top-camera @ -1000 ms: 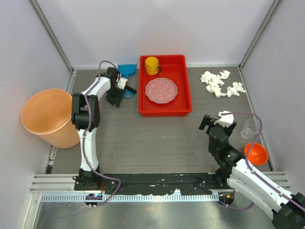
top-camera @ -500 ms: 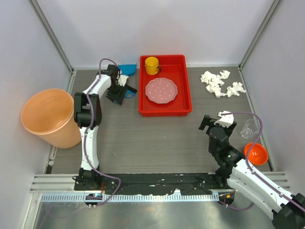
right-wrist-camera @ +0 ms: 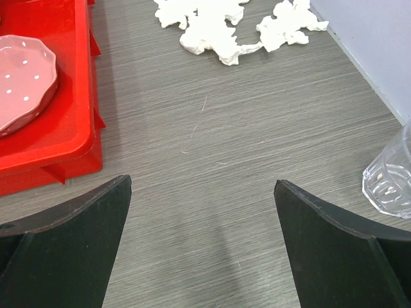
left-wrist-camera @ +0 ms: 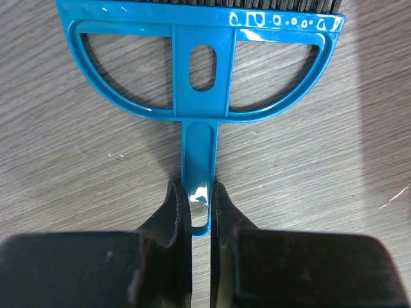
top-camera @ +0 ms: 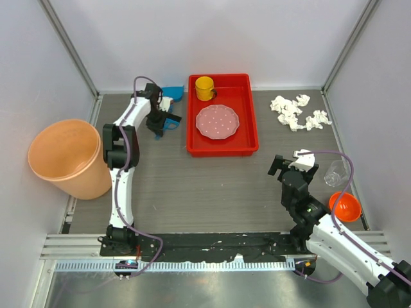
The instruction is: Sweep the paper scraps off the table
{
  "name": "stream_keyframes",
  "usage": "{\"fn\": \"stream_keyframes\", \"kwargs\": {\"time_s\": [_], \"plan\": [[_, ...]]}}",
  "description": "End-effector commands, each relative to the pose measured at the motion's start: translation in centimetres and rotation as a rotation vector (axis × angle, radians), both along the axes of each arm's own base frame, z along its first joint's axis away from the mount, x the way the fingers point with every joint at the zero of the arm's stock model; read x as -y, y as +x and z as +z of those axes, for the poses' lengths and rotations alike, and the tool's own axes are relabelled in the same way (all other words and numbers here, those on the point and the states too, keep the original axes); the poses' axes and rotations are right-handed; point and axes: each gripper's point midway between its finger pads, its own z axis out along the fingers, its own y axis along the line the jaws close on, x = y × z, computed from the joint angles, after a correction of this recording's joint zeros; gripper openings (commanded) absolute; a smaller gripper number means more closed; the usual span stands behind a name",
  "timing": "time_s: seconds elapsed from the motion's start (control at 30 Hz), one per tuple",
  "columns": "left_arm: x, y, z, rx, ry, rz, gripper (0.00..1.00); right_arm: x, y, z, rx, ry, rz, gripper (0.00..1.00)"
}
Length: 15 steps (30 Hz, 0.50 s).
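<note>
A cup (top-camera: 205,87) and a plate (top-camera: 217,121) are held in the red tray (top-camera: 221,149); the scraps (top-camera: 297,111) are noted loose on the counter (top-camera: 205,186) at its far right corner. The left claw (left-wrist-camera: 200,212) is clamped on the brush (left-wrist-camera: 202,64) handle, the right claw (right-wrist-camera: 202,186) spread apart.

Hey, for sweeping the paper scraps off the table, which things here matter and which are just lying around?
For the job: paper scraps, table, blue brush gripped by the left pincer, perhaps the orange bucket.

Just lying about: red tray, pink plate, yellow cup, clear glass, orange bowl.
</note>
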Motion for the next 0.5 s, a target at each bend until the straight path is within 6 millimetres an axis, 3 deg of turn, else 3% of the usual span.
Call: {"fn": "stream_keyframes", "kwargs": {"time_s": [0.0, 0.1, 0.17, 0.23, 0.27, 0.3, 0.33, 0.37, 0.4, 0.43, 0.47], "plan": [[1.0, -2.0, 2.5, -0.045, -0.085, 0.099, 0.00, -0.6, 0.4, 1.7, 0.031, 0.027, 0.024, 0.96], [1.7, -3.0, 6.4, -0.009, -0.199, 0.185, 0.00, -2.3, 0.7, 2.4, 0.021, 0.042, 0.114, 0.89], [2.4, -4.1, 10.3, 0.040, -0.340, 0.287, 0.00, -3.5, 1.0, 3.3, 0.027, 0.067, 0.171, 0.87], [3.0, -5.3, 11.6, 0.051, -0.426, 0.390, 0.00, -4.6, 1.2, 4.9, 0.034, 0.099, 0.215, 0.85], [3.7, -6.2, 15.5, 0.123, -0.496, 0.377, 0.00, -5.7, 1.2, 5.6, 0.036, 0.119, 0.266, 0.84], [3.9, -6.8, 16.6, 0.139, -0.529, 0.402, 0.00, -6.5, 1.3, 6.1, 0.033, 0.126, 0.297, 0.83], [4.2, -7.7, 17.0, 0.156, -0.558, 0.424, 0.00, -7.4, 1.6, 8.2, 0.064, 0.154, 0.326, 0.81], [4.3, -8.6, 19.6, 0.203, -0.610, 0.460, 0.00, -8.6, 1.6, 9.2, 0.075, 0.189, 0.367, 0.80], [4.2, -9.2, 19.8, 0.228, -0.622, 0.475, 0.00, -10.1, 1.6, 9.8, 0.068, 0.204, 0.407, 0.78], [4.0, -9.6, 20.6, 0.253, -0.628, 0.493, 0.00, -11.3, 1.7, 12.3, 0.114, 0.245, 0.438, 0.77], [4.0, -10.5, 22.8, 0.306, -0.660, 0.510, 0.00, -12.4, 1.6, 13.2, 0.126, 0.281, 0.461, 0.77]]}}
